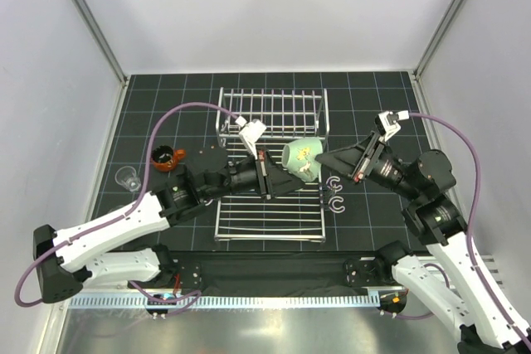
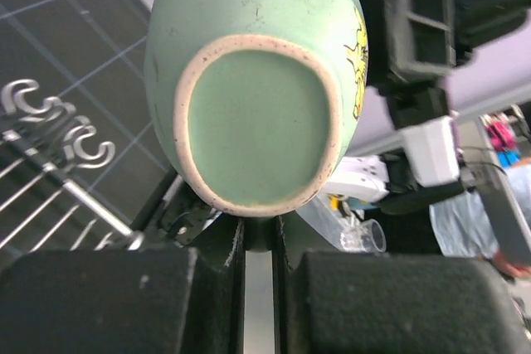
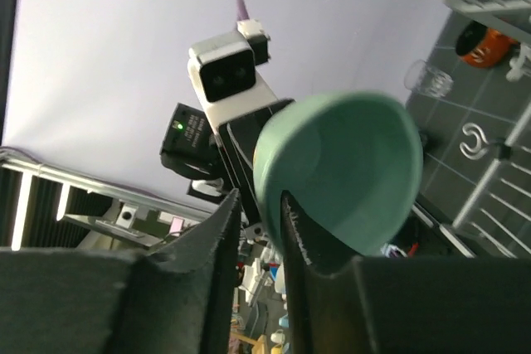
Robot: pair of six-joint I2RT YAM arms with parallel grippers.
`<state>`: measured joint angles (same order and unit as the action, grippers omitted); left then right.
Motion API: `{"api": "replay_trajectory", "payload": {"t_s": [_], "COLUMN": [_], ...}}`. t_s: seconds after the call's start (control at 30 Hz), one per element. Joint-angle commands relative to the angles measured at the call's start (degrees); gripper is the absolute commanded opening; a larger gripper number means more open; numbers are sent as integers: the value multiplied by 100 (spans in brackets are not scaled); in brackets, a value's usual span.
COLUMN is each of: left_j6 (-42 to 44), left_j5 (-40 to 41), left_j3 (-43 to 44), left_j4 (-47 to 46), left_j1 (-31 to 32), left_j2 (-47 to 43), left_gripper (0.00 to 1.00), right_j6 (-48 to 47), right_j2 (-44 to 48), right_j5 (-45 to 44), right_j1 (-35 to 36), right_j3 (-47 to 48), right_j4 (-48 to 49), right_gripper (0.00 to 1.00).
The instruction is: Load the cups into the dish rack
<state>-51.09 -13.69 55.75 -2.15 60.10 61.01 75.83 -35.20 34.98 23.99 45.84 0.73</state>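
- The right gripper point(image 3: 260, 203) has its fingers drawn close on the rim of the mint-green mug point(image 3: 340, 172), with the wall loose between them as they open.
- The left gripper point(image 2: 260, 242) is nearly closed too. A sliver of the same mug's lower side sits in the narrow gap, so it appears to grip it. The left arm holds the mug in the air as the right lets go.
- Directly under both sets of fingers lies the dish rack point(image 1: 265, 220), its upright bars just beyond them.
- Near the right fingers, at the rack's edge, are two white hooks point(image 1: 337, 204).
- Well behind the left fingers, beside that arm's forearm and wrist, the orange-brown mug point(image 1: 166, 157) and the clear glass point(image 1: 127, 177) stand on the table point(image 1: 373, 97) beside the rack.
- No cup shows resting in the rack, though the left arm hides part of it. The task looks barely begun: this mug is not yet set down, two cups wait outside the rack, and no others are in view.
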Motion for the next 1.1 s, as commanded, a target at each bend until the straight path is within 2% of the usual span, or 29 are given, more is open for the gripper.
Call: {"api": "replay_trajectory", "payload": {"t_s": [0.0,0.03,0.07,0.1,0.17,0.2,0.27,0.43,0.53,0.73,0.93,1.07], "left_j6": [310,397,572,696,872,1073,1241,1435,1497,1506,1356,1312], "left_j5": [665,788,911,1173,1386,1770,1966,2536,2757,3408,3716,3725], "left_j3": [-107,-160,-213,-283,-511,-608,-862,-1206,-988,5,726,1664], "left_j4": [258,546,941,1180,1662,1796,2007,2008,2148,2500,2685,3246], "left_j1": [-51,-51,-51,-51,-51,-51,-42,2,29,248,433,433], "left_j2": [-379,-449,-511,-633,-766,-827,-916,-785,-92,1622,2589,3319], "left_gripper": [0,0,0,1,0,0,0,0,0,0,0,0], "right_j6": [-1314,-1630,-2320,-2588,-3316,-3512,-3846,-4094,-4120,-3910,-3716,-3716], "right_j2": [136,119,49,31,-4,22,144,286,303,461,751,839], "right_j5": [-288,-438,-648,-868,-1624,-1844,-2267,-2321,-2250,-2197,-2390,-2513], "right_j1": [36,36,36,44,36,44,36,36,36,36,45,44], "right_j3": [512,652,958,1118,1495,1585,1682,1480,1331,1251,1304,1330], "right_j4": [-1945,-2433,-2890,-3704,-4385,-4876,-5222,-5399,-5443,-5338,-5294,-5416], "right_gripper": [36,46,48,50,51,51,51,51,51,51,51,51]}}
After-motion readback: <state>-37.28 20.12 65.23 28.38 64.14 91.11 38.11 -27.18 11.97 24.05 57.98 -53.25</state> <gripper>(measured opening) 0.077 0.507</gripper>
